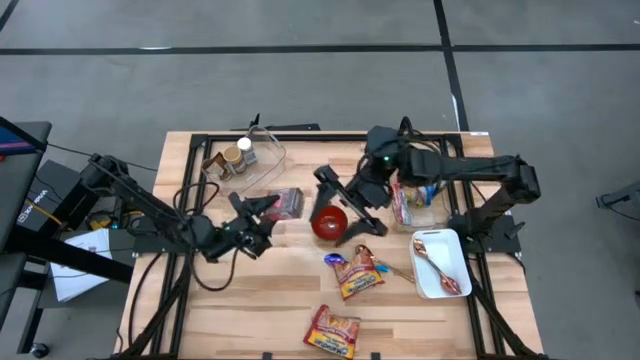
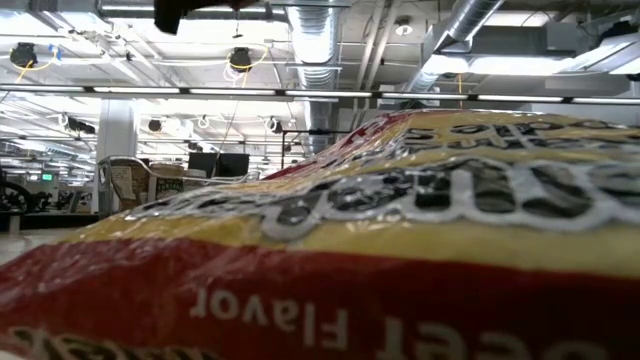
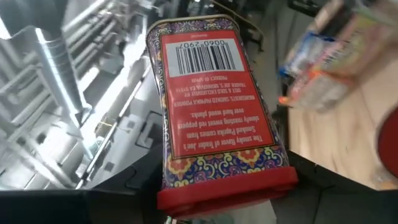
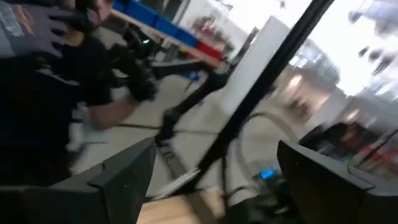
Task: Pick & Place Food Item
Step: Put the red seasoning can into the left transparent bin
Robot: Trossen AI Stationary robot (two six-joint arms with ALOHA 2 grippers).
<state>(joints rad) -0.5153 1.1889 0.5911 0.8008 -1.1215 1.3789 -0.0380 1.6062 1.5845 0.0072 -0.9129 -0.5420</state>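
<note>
Left hand point(image 1: 262, 210) clamped on the red spice tin point(image 3: 214, 106), barcode end pointing away from the wrist, tin lifted off the bench point(image 1: 260, 300) just short of the red bowl point(image 1: 329, 222). Right hand point(image 1: 345, 205) spread wide and empty, tilted over that bowl, with the clear bin point(image 1: 420, 200) of snack packs behind its wrist. Two loose snack packets point(image 1: 357, 272) on the bench nearer the front edge, white tray point(image 1: 440, 265) beside them.

A red tin point(image 3: 217, 112) with ornate multicoloured borders, a red bowl point(image 1: 329, 223), a white tray point(image 1: 441, 265).
</note>
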